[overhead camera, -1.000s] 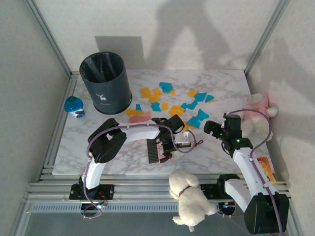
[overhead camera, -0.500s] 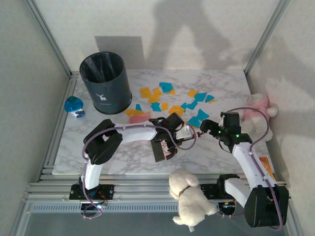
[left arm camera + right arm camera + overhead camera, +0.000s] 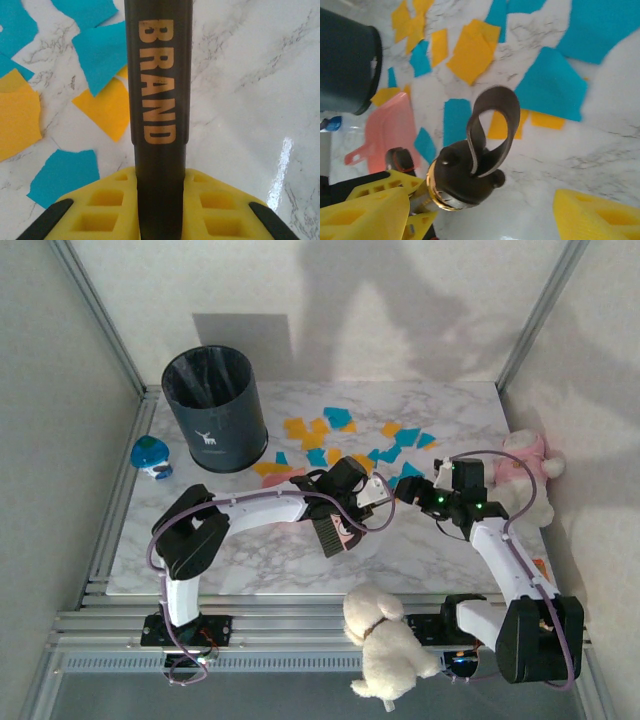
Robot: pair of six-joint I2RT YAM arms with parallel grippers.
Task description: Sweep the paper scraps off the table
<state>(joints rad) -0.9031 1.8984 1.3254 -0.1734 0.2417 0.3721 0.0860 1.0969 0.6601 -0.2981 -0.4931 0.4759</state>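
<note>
At the far left, on the tabletop at its edge, stands a small round blue-green toy. Next to it, on the back left corner of the white, grey-veined marble-look table, is a dark grey cylindrical bin with a white deer mark and a black liner; its inside is too dark to tell what it holds. Just in front of the bin a flat pink plastic dustpan lies on the table, with an orange scrap just beside it.

The left arm rises from the near left edge, elbow bent outward, and its white forearm reaches right to the table's middle. The left gripper is clamped on a hand brush with a smooth dark handle lettered BRAND in orange. The handle sits between the yellow ribbed fingers, and the bristles point toward the near edge.

The paper scraps, thin flat orange-yellow and teal-blue pieces with torn, uneven edges, lie scattered across the back middle of the table, from the dustpan rightward to both grippers.

The right arm leans in from the near right corner toward the centre. The right gripper faces the brush's handle end, where a dark strap loop hangs from a gold ring. Its yellow fingers stand apart on either side of that end, not closed on it.

A pink plush toy sits at the right edge, and a fluffy white plush dog rests on the near rail.
</note>
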